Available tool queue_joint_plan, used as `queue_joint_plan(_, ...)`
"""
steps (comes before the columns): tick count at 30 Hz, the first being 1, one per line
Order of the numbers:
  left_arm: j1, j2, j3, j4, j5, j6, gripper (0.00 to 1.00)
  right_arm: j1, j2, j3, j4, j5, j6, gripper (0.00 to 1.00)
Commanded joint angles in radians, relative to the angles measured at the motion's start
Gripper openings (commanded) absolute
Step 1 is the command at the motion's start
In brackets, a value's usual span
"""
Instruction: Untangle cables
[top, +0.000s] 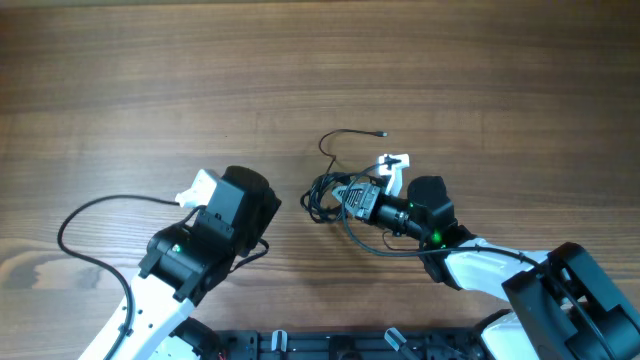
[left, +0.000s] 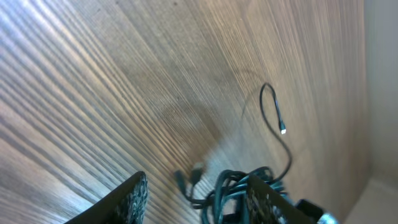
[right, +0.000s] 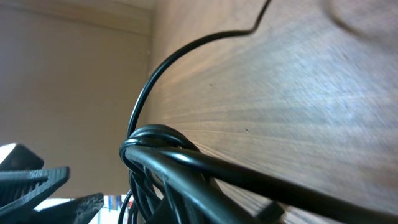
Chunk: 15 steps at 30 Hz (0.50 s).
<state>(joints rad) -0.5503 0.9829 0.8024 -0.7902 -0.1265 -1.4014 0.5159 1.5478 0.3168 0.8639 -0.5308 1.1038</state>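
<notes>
Mid-untangle: right jaws clamped on cables (top: 322, 195) clump; left jaws apart, empty, clump just ahead. Next, likely: left pinches one strand, draws away.

A brown wood-grain worktop (top: 300, 60) is filling the whole overhead view. A plain beige wall (right: 68, 81) is rising just past its edge.

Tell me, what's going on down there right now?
Right claw shut on cable clump. Left claw open beside it, holding nothing. One loose strand trails away across the table. No obstruction seen.
</notes>
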Motion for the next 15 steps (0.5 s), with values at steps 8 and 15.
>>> queue_joint_plan(8, 0.004, 0.138, 0.002, 0.071, 0.293, 0.317, 0.52, 0.002, 0.006, -0.001, 0.044, -0.042, -0.176, 0.04)
queue_joint_plan(15, 0.004, 0.294, 0.002, 0.166, 0.405, 0.317, 0.35, 0.002, 0.006, -0.001, 0.039, -0.023, -0.187, 0.05)
